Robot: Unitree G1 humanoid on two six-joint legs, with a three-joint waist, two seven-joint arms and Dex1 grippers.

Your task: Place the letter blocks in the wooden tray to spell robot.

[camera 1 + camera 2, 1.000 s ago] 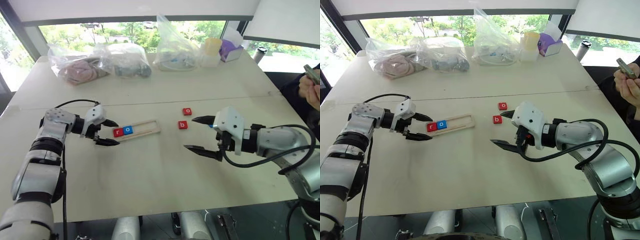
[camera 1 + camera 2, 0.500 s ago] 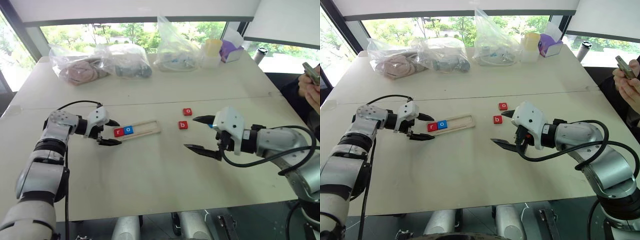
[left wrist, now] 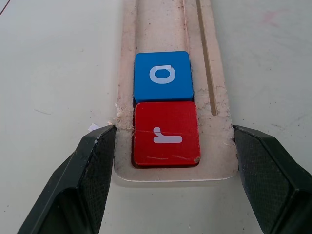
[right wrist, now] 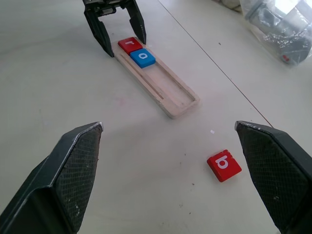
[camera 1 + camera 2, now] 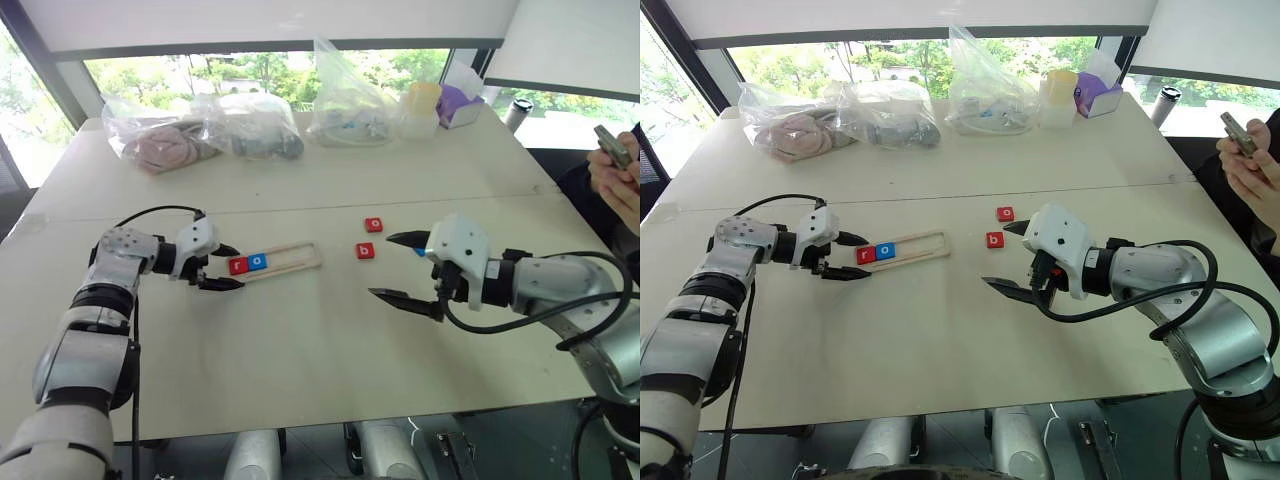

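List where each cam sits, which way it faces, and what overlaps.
Eye views: on the head, looking forward and down over the table; both arms show, with the left hand and right hand.
Left wrist: looks along the left hand's fingers, which clamp the end of the wooden tray holding red r and blue o.
Right wrist: looks between the open right hand's fingers, across the table to red b, the tray and the left hand.
Shared: the tray with r and o.
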